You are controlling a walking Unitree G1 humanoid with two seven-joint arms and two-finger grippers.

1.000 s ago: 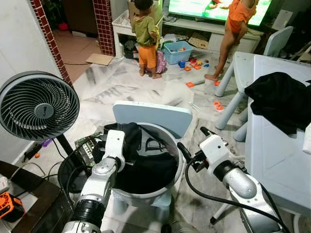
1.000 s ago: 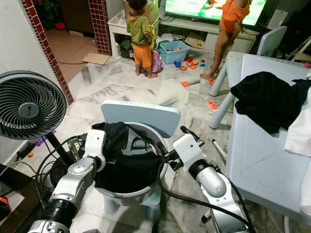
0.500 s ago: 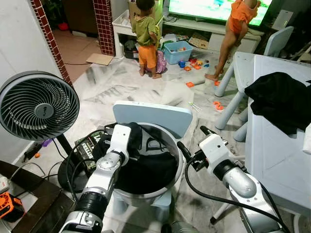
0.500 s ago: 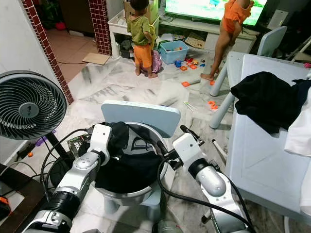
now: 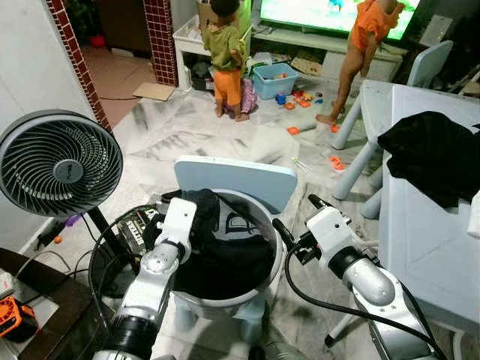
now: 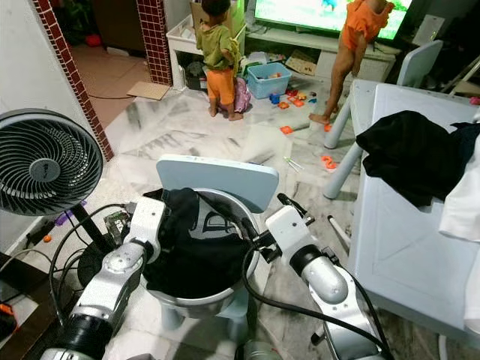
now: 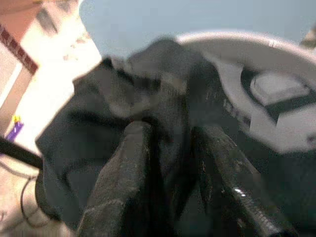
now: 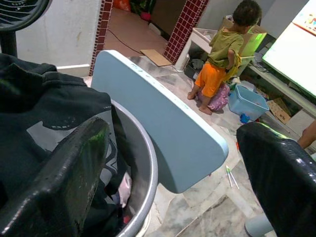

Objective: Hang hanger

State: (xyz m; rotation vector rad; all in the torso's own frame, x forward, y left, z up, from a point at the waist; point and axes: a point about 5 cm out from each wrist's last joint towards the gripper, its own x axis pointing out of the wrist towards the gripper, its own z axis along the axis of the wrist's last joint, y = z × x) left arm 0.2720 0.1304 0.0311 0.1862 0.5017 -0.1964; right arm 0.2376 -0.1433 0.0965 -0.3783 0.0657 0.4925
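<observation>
Two left fingers (image 7: 123, 173) pinch black clothing (image 7: 163, 108) between them.

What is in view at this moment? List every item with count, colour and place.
Basin: one, grey, on the small chair ahead.
Dark clothes: pile, black, inside the basin.
Chair: one, pale blue, under the basin.
Fan: one, black, on the left.
Table: one, pale blue, on the right.
Black garment: one, on the table.
Toy box: one, blue, on the far floor.
Children: two, one in orange shorts, one in an orange top, near the screen.
Left gripper: black, fingers closed on the dark clothes.
Right gripper: black, open beside the basin rim.
</observation>
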